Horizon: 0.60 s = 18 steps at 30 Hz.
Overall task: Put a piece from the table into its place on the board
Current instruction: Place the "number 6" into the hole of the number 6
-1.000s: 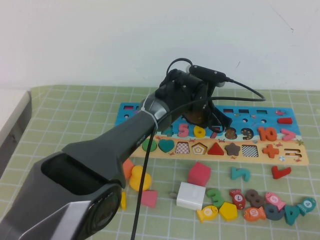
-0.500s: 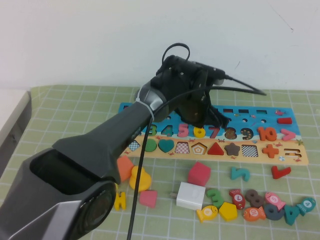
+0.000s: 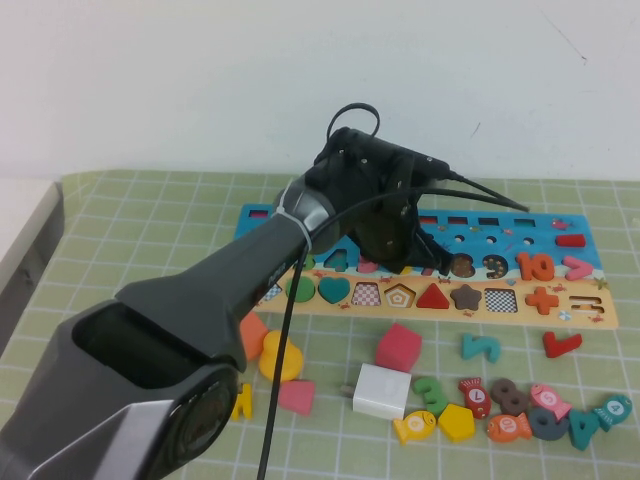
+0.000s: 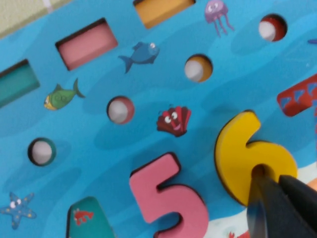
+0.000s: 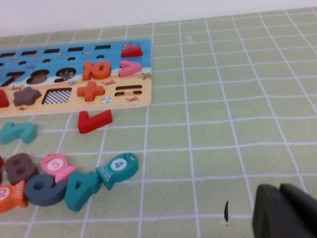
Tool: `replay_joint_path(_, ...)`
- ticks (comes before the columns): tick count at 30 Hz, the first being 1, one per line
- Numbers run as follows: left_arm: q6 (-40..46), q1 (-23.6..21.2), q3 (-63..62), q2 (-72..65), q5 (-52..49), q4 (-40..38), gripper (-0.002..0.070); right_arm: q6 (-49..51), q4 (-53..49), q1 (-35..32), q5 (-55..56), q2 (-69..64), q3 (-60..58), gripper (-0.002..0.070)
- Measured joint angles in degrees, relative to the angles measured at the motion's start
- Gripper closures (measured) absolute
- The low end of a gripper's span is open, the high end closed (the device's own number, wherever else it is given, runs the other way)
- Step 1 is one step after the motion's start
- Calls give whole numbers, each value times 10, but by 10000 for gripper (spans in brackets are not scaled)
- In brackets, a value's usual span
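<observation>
Nearest you on the mat (image 3: 120, 215) lie the loose pieces: a white block (image 3: 380, 391), a yellow duck (image 3: 280, 357), a pink cube (image 3: 398, 347), a yellow fish (image 3: 415, 427), a green 3 (image 3: 431, 392) and, toward the right, a red check mark (image 3: 561, 343). In the right wrist view you see the same red check mark (image 5: 94, 120) on the mat, a teal fish (image 5: 117, 168) marked 4 and a pink fish (image 5: 58, 166) marked 5 beside it.

The right gripper (image 5: 286, 211) hangs low over bare mat, well apart from the board (image 5: 74, 74); its dark fingers sit together with only a thin seam between them, holding nothing. You do not see this arm in the high view.

Farther back, the left arm (image 3: 220, 290) reaches across the board (image 3: 520, 300), and its wrist hides the middle of the blue number band. The left gripper (image 4: 280, 206) is above that band with its jaws together, tips hovering over the lower loop of the 6 (image 4: 250, 158), not clamped around it.

You find the yellow 6 lying flat in its place on the blue band of the board (image 4: 99, 139), just beside the pink 5 (image 4: 171, 196). Beyond them are round holes and, farther up, a pink slot (image 4: 86, 44).

In the high view the 9 (image 3: 494, 266) and orange 10 (image 3: 534, 267) show to the right of the wrist, with the tan shape row below them.
</observation>
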<state>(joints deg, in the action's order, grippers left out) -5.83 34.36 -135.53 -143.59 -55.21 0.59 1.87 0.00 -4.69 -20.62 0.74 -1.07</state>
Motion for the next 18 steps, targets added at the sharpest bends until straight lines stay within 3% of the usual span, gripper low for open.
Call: replay_joint_path(18,2,-1,0,10,40,38,677,-3,0,0,0,0,0,679)
